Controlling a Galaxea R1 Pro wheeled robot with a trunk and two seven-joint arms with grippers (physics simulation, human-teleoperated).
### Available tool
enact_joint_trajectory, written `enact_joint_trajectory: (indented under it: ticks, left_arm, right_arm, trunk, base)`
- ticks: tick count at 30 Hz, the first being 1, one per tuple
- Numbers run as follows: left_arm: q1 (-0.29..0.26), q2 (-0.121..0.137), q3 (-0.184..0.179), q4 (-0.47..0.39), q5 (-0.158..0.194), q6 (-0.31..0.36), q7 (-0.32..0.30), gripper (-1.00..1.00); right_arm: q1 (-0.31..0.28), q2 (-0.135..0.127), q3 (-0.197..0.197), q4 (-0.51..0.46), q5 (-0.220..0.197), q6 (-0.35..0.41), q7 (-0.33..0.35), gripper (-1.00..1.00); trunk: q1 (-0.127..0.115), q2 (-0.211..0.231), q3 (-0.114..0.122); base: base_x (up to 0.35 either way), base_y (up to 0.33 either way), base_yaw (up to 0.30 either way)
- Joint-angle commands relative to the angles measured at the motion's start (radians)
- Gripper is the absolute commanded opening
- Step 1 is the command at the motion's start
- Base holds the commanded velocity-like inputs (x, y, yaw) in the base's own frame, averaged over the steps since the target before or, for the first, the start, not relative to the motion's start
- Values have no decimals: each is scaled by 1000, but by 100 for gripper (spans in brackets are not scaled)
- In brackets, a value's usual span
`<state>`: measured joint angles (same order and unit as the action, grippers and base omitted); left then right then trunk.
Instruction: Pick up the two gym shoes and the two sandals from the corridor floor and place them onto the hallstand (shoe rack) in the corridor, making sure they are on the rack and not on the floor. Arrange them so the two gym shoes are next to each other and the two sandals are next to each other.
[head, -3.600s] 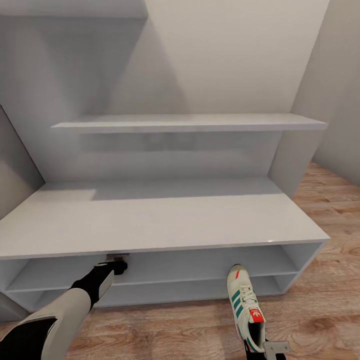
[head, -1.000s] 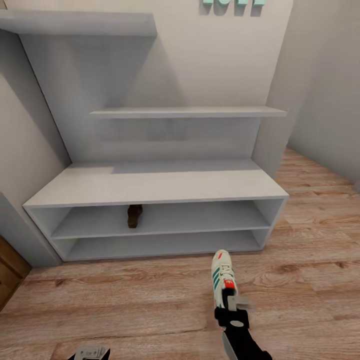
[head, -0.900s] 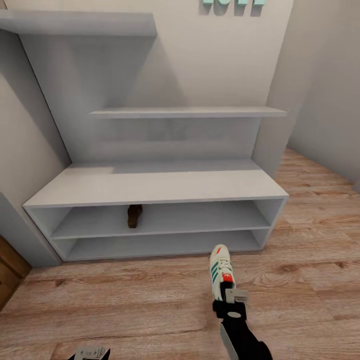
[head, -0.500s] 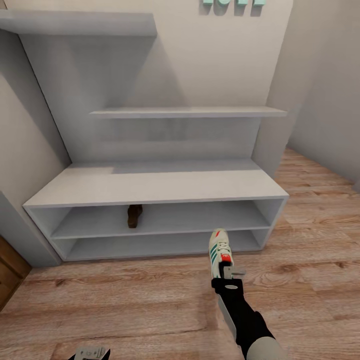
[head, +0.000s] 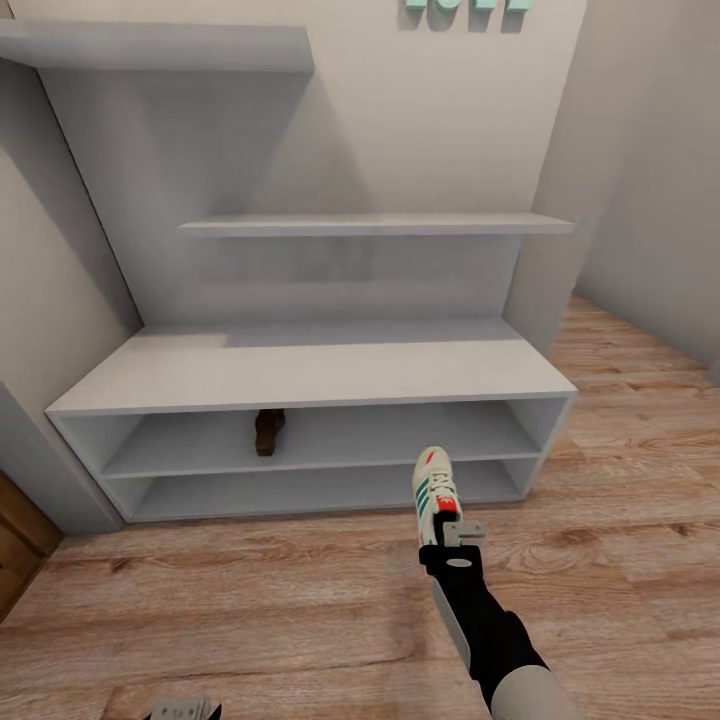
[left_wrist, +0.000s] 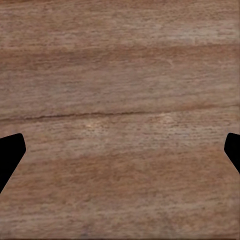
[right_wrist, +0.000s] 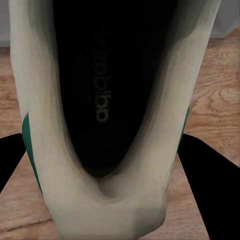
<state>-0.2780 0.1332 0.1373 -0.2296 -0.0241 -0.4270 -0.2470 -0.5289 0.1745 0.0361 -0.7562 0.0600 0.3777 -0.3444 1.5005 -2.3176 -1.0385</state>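
White sneaker (head: 435, 494) with green stripes, clamped at the heel by right tool (head: 452, 531), held above wood floor (head: 250, 600), toe pointing to 12 o'clock at the shoe rack (head: 310, 370), just short of its lower shelves. Brown sandal (head: 268, 431) sits on upper open shelf, 10 o'clock from sneaker. Left tool (left_wrist: 120, 150) spread wide, nothing between fingers, over floor.

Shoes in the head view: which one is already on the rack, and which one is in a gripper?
The brown sandal sits on the rack's upper open shelf. The white sneaker with green stripes is held by the right gripper above the floor.
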Motion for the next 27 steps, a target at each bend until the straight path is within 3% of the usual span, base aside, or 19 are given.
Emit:
enact_joint_trajectory:
  ticks: [1, 15, 27]
  left_arm:
    - [0, 0, 8, 1, -2, -2, -8, 100]
    - [0, -1, 8, 1, -2, -2, -8, 100]
    - [0, 1, 9, 0, -2, -2, -9, 100]
  right_arm:
    - [0, 0, 1, -1, 6, 9, -2, -100]
    - [-8, 0, 10, -52, 7, 80, -7, -100]
    - [-10, 0, 80, -74, 6, 146, -7, -100]
  trunk:
    - [0, 0, -1]
    - [0, 0, -1]
    - [0, 0, -1]
  base:
    - [0, 0, 0]
    - [0, 0, 0]
    - [0, 0, 0]
